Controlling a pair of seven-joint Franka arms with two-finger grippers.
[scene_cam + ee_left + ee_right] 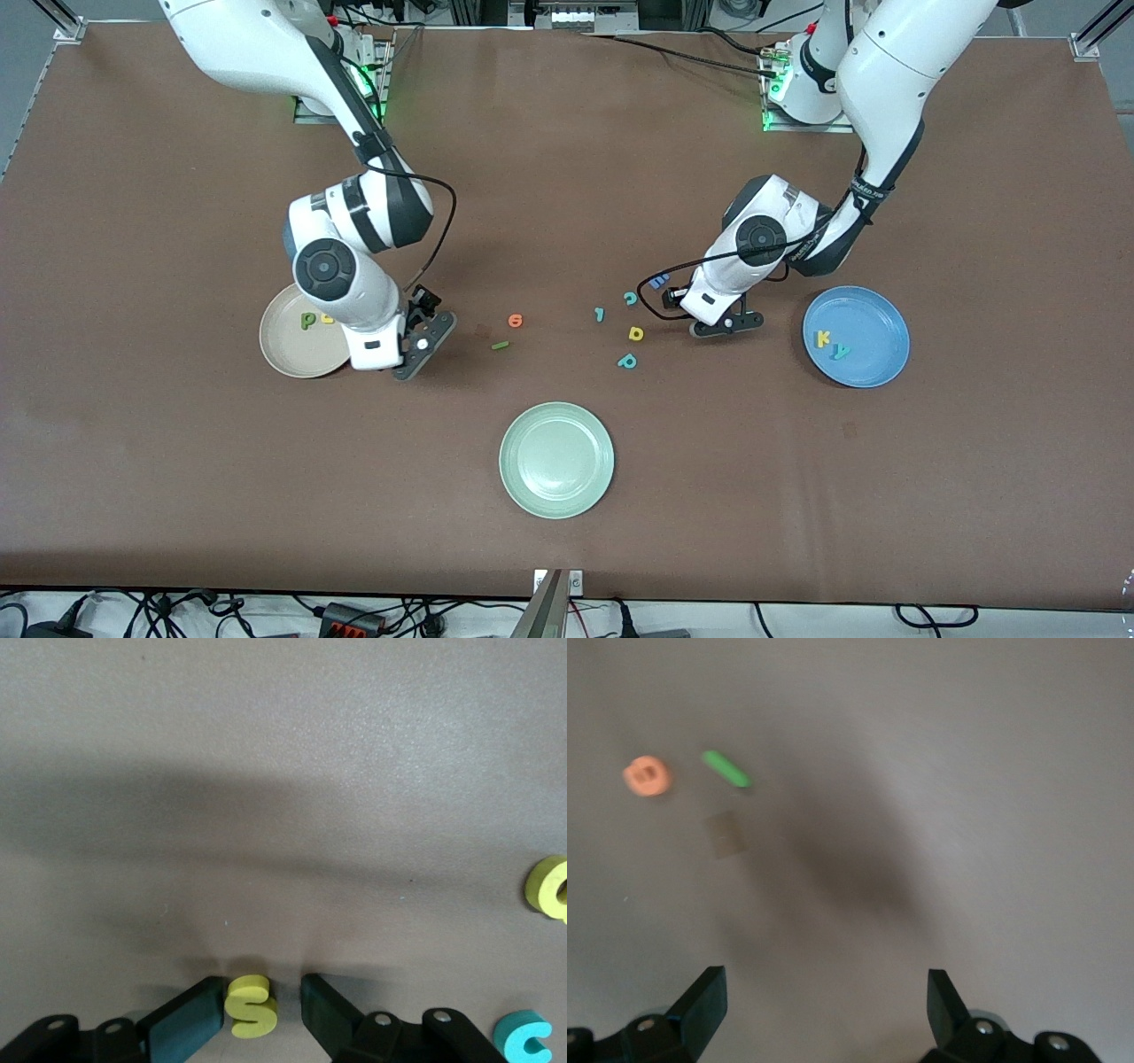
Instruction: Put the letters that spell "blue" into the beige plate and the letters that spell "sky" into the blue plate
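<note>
The yellow s [251, 1006] lies on the table between the fingers of my left gripper [262, 988]. One finger touches it and a gap shows at the other. In the front view that gripper [726, 326] is low at the table, beside the blue plate [873, 319], which holds a yellow k [823, 338] and a teal y [840, 352]. My right gripper [423, 341] is open and empty beside the beige plate [297, 354]. That plate holds a green p [307, 320] and a yellow letter [326, 317]. The orange e [515, 320] and the green bar [500, 345] lie on the table between the two grippers.
A teal c [631, 299], a yellow d [635, 333], a teal p [627, 361] and a small teal piece [600, 314] lie near my left gripper. A blue E [657, 282] is beside its wrist. The pale green plate [556, 459] sits nearer the front camera.
</note>
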